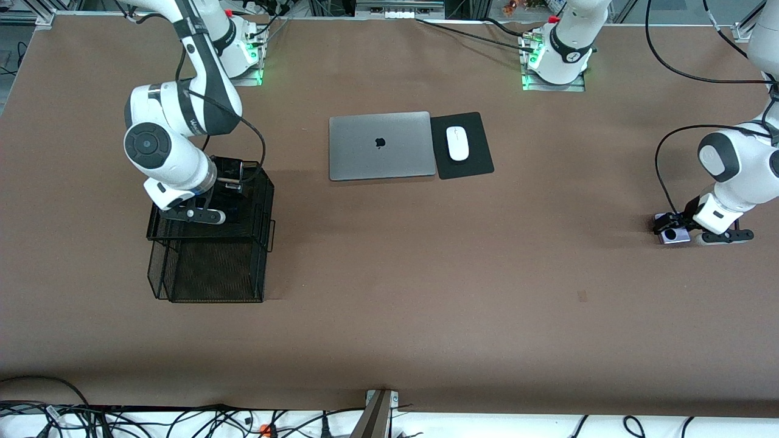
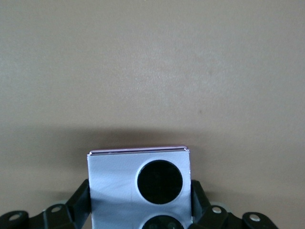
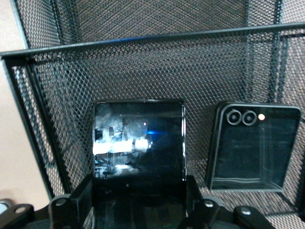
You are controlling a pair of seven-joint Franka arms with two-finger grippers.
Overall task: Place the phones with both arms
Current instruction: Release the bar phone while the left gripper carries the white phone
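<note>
Brown table, tangled cables along its near edge

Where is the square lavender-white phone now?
The square lavender-white phone lies on the brown table at the left arm's end, between the left gripper's fingers, well apart from the black mouse pad.

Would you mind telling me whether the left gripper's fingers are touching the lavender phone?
Touching. In the left wrist view the left gripper has a finger pressed against each side edge of the lavender phone, with no gap.
</note>
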